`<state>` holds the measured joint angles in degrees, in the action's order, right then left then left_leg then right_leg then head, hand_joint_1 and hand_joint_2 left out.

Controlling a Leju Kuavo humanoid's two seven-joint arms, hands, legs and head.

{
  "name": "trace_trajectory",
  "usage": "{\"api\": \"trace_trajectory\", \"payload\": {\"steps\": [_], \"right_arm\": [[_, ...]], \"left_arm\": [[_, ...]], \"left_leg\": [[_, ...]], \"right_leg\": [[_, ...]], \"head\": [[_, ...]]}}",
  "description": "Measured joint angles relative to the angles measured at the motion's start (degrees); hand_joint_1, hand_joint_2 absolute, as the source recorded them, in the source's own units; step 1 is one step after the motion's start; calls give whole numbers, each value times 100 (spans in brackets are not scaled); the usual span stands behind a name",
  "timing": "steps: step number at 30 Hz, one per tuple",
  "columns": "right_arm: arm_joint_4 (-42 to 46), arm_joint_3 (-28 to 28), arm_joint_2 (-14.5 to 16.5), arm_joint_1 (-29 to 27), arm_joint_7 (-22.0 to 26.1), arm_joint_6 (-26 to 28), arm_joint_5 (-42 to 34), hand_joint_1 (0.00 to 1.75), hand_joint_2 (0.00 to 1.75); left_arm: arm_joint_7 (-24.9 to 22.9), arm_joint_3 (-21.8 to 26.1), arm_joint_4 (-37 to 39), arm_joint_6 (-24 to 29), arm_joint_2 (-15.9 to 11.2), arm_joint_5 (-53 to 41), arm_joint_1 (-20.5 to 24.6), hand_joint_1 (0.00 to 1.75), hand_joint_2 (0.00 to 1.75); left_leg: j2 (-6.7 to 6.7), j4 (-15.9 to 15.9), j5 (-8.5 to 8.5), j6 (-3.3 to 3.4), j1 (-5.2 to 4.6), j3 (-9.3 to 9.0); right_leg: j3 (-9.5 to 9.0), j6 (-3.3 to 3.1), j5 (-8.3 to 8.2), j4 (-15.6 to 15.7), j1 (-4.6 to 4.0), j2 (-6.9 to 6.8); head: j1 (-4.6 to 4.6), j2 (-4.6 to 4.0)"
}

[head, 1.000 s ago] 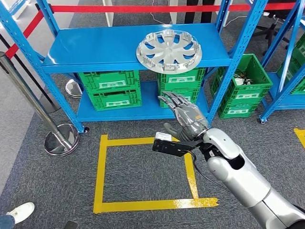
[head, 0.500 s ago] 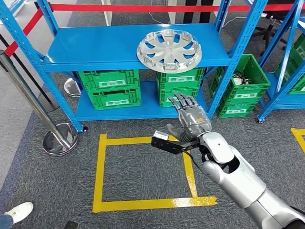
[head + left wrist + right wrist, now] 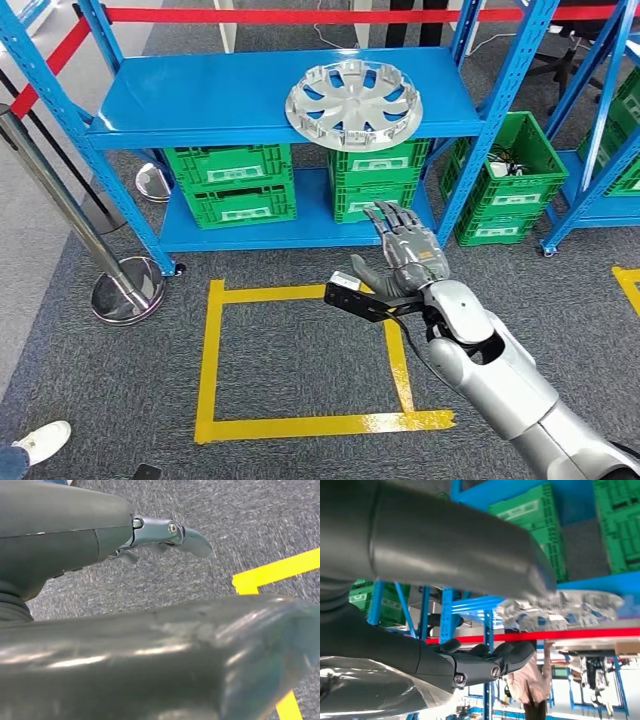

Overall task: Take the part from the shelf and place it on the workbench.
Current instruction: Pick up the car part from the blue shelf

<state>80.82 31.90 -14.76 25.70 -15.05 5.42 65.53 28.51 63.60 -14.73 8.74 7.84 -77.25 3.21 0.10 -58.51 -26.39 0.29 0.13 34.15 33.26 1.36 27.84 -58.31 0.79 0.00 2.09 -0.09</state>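
Grey carpet and blue shelf (image 3: 226,100) lie ahead: your right hand (image 3: 404,255), fingers spread and empty, has eased a little rightward below the part (image 3: 353,104), which sits untouched on the top level's right side, so the reach remains.

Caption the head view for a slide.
Right hand, open, reaches toward the silver hubcap on the blue shelf.

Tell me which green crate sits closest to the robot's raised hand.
The green crate stack on the lower shelf directly under the silver wheel cover. The right hand hovers just in front of it; the other crates sit farther left or beyond the shelf post.
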Motion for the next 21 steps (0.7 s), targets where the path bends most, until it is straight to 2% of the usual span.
{"api": "trace_trajectory", "payload": {"steps": [2,3,5,6,7,8,10,11,12,13,15,17,18,20,21], "right_arm": [[-14,-3,5,18,9,-82,0,0,0],[-22,-1,10,27,12,-124,0,0,0],[-49,9,17,35,20,-197,0,0,0],[-70,14,18,35,22,-226,0,0,0],[-92,18,18,35,23,-245,0,0,0],[-113,22,19,36,23,-258,0,0,0],[-134,30,25,48,28,-264,-1,0,0],[-138,33,29,64,31,-264,-1,0,0],[-142,35,32,82,33,-265,-2,0,0],[-147,40,33,99,33,-265,-2,0,0],[-157,54,33,120,35,-267,-2,0,0],[-165,61,33,146,36,-267,-2,0,0],[-169,62,35,163,36,-267,-2,0,0],[-187,67,38,176,36,-268,-3,0,0],[-201,71,40,166,36,-269,-3,0,0]], "left_arm": [[13,0,1,-34,-9,8,2,0,0],[21,0,1,-55,-15,12,3,0,0],[34,0,2,-85,-19,19,0,0,0],[40,0,2,-93,-24,22,-6,0,0],[46,0,2,-101,-28,25,-13,0,0],[54,0,2,-108,-32,27,-18,0,0],[72,0,2,-117,-40,27,-20,0,0],[81,0,2,-119,-42,28,-17,0,0],[90,0,2,-120,-42,28,-13,0,0],[97,0,1,-120,-43,30,-12,0,0],[105,0,1,-119,-42,33,-18,0,0],[109,0,1,-115,-37,36,-21,0,0],[110,0,1,-113,-36,39,-17,0,0],[111,0,1,-108,-38,47,-14,0,0],[111,0,1,-111,-39,51,-17,0,0]], "left_leg": [[0,-174,-140,-58,11,68],[0,-415,-290,-87,18,168],[0,-1160,-642,-127,28,490],[0,-1461,-738,-137,31,627],[0,-1592,-733,-138,31,689],[0,-1487,-616,-131,31,642],[-2,-752,-225,-91,29,292],[-4,-373,-95,-69,22,115],[-6,-117,-28,-50,13,-2],[-9,-6,-32,-31,3,-48],[-11,23,-28,14,-4,-49],[-8,77,1,84,20,-84],[-6,101,14,115,34,-101],[-3,109,9,156,34,-106],[-4,108,0,169,30,-107]], "right_leg": [[-4,-64,-24,20,22,-6],[-7,-92,-33,30,34,-10],[-4,-118,-32,30,31,-12],[-5,-120,-30,30,29,-12],[-6,-122,-29,29,27,-11],[-11,-121,-28,28,27,-9],[-31,-110,-22,28,27,-4],[-30,-93,-17,23,17,0],[-25,-68,-18,22,9,3],[-17,-39,-20,26,2,4],[-20,31,-28,53,-3,3],[44,88,74,-58,1,2],[156,107,204,-283,2,2],[531,132,536,-1034,8,2],[717,142,638,-1385,10,2]], "head": [[-14,0],[-23,0],[-38,0],[-38,0],[-39,0],[-39,0],[-38,0],[-37,0],[-34,0],[-33,0],[-32,0],[-17,0],[-8,0],[5,0],[4,0]]}}
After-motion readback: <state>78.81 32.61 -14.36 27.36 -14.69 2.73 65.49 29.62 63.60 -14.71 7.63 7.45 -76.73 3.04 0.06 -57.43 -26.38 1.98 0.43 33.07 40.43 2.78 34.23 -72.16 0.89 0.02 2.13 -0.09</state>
